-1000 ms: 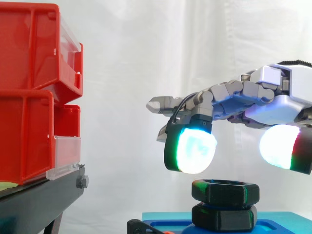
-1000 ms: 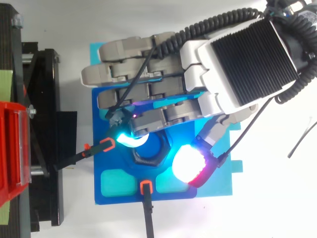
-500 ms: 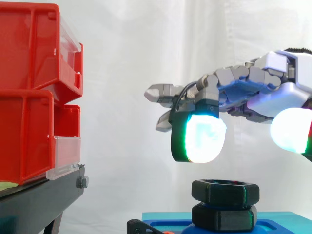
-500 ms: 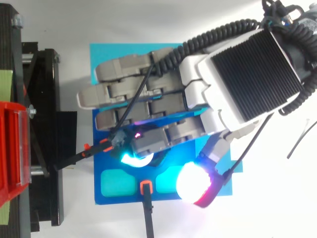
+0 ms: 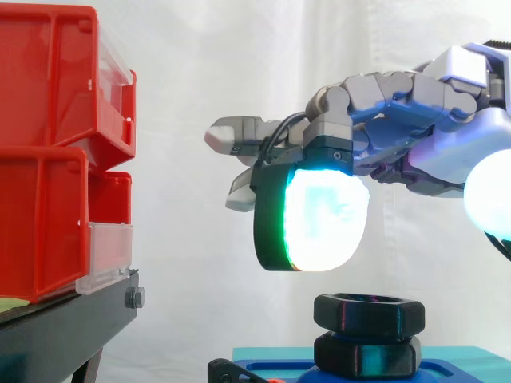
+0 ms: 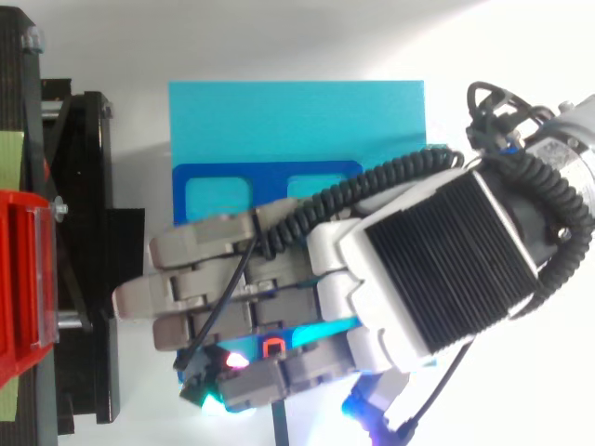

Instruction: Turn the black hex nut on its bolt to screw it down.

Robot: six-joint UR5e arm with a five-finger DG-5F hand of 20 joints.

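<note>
Nearest in the side view is one broad fingertip [image 5: 323, 219] of the hand [image 5: 447, 155], a thick rounded pad glowing white and cyan inside a black shell with a green rim. It hangs above the nut [image 5: 369, 313] and a little left of it, with clear air between them. The other fingers, jointed grey segments, reach out level toward the left. A second glowing pad [image 5: 491, 199] is cut off by the right edge. The hand is spread loose and holds nothing.

The nut is matt black and six-sided with chamfered corners. It sits on top of a second black hex piece [image 5: 367, 357] of like shape; whether that is the bolt's head cannot be told. Both rise from a smooth blue plate [image 5: 455, 359], whose lower part the frame cuts off. A black clamp [image 5: 227, 372] with an orange tip meets the plate's left end.

From above, the hand [image 6: 446, 269], with its ribbed black back panel, covers the nut and the near half of the plate [image 6: 297, 121], which lies on a turquoise board.

Further left stand glossy red plastic bins [image 5: 48, 144], stacked, with clear fronts [image 5: 108, 251], on a black stand [image 5: 64, 335]. Behind everything hangs a creased white curtain [image 5: 200, 80]
</note>
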